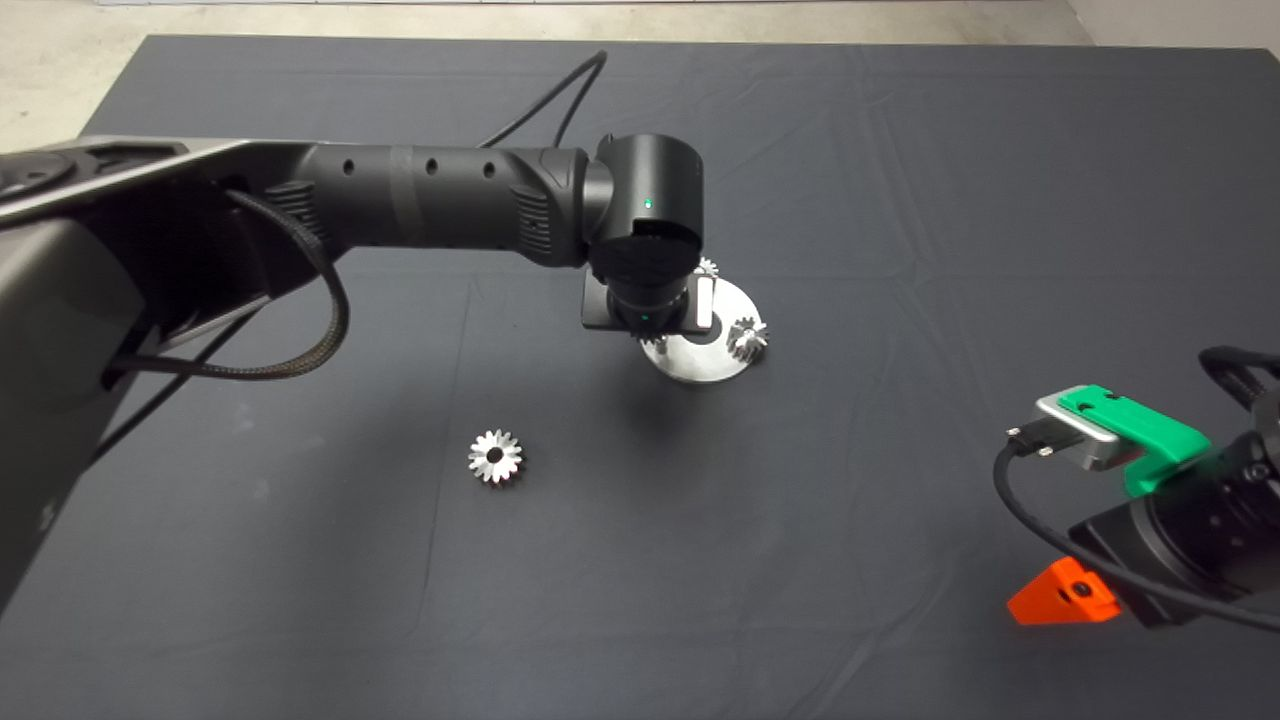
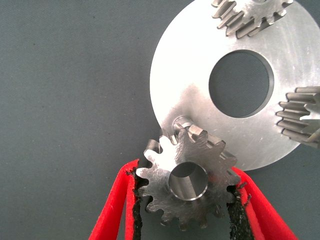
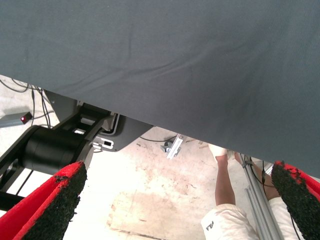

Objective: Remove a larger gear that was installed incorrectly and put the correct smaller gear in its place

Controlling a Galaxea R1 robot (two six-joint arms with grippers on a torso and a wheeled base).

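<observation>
My left claw (image 2: pixel 185 200) was clenched on the small short-toothed silver metal gear (image 2: pixel 187 182) at the rim of the round silver metal plate (image 2: pixel 190 90), while my right claw (image 3: pixel 175 200) waited released.

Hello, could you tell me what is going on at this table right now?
The left hand grips the smaller gear between its red fingers, just at the edge of the round metal plate, near a small pin. Two other gears sit on that plate. The larger gear lies alone on the dark mat, already removed. The right hand waits open at the mat's lower right edge.
</observation>
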